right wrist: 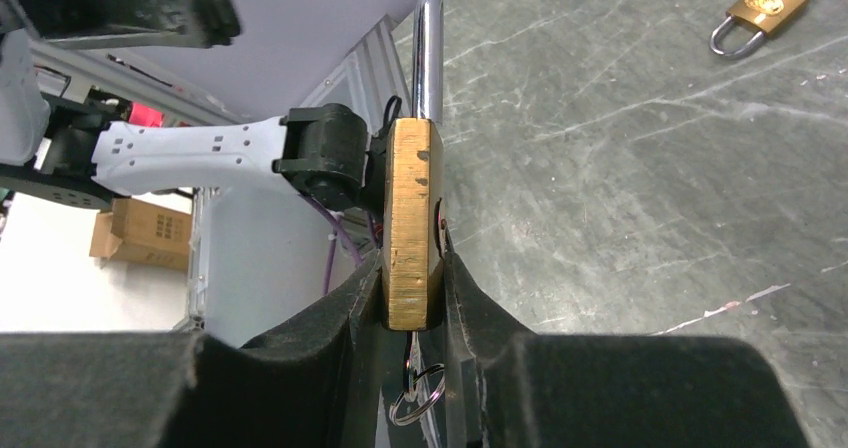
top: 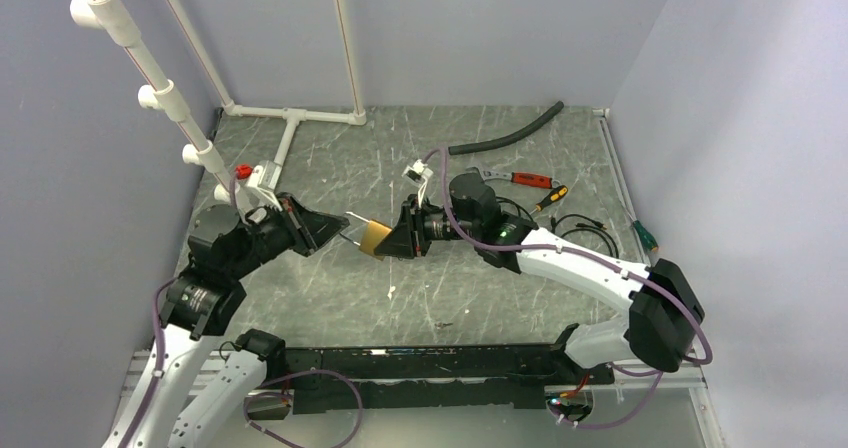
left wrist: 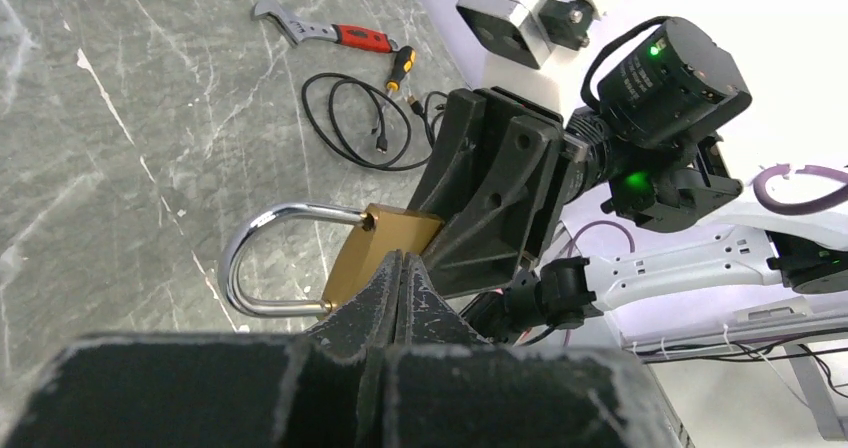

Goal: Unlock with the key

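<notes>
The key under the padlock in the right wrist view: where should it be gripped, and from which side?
Probably the head of the key, just above its ring and below the padlock. The right gripper clamps the padlock's broad faces, with its fingers flanking the key, so come in along the narrow-edge side, through the open gap.

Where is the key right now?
In the right wrist view, the key sticks out of the padlock's bottom, between the fingers of the right gripper.
</notes>
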